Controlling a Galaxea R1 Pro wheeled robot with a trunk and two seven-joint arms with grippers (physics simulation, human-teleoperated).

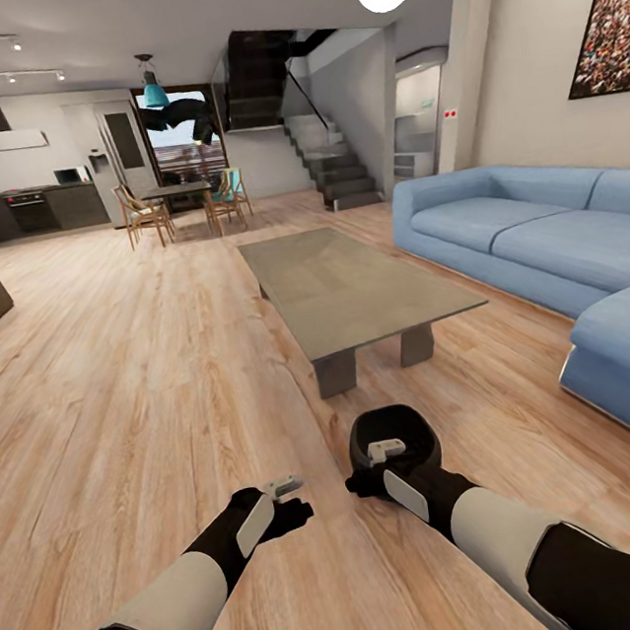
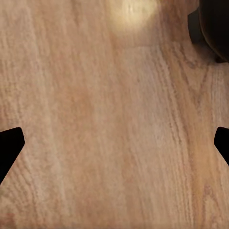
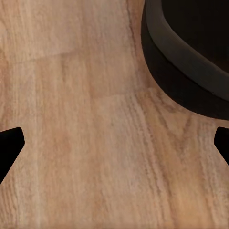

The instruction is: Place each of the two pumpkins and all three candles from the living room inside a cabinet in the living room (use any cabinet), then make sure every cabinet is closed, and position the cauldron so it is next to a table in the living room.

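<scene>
Glossy black, the cauldron (image 1: 393, 440) sits on the wood floor (image 1: 118, 401) just beyond the right gripper (image 1: 385, 450), whose fingers look spread and hold nothing; in the right wrist view the two dark fingertips (image 3: 10, 148) stand far apart at the frame's edges with bare planks between them, and the pot's rounded wall (image 3: 181, 67) lies just ahead and off to one side, not between the fingers. The left gripper (image 1: 283, 485) hangs over the floor beside it, fingers likewise wide apart (image 2: 9, 150) and empty, with a sliver of the cauldron at the edge of its view (image 2: 214, 28).

The table (image 1: 351, 285) stands further ahead of both grippers, its short block legs near the cauldron but with a stretch of floor between them. The blue sofa (image 1: 545, 245) runs along the right.

The step in hand appears to be the cauldron's placement. Judging from the gap, it probably counts as near the table but perhaps not next to it. The next move is to turn left, with the grippers empty and the cauldron left on the floor. No pumpkins or candles are visible from here, so their state cannot be judged.

No readable brand, label or writing appears anywhere.
</scene>
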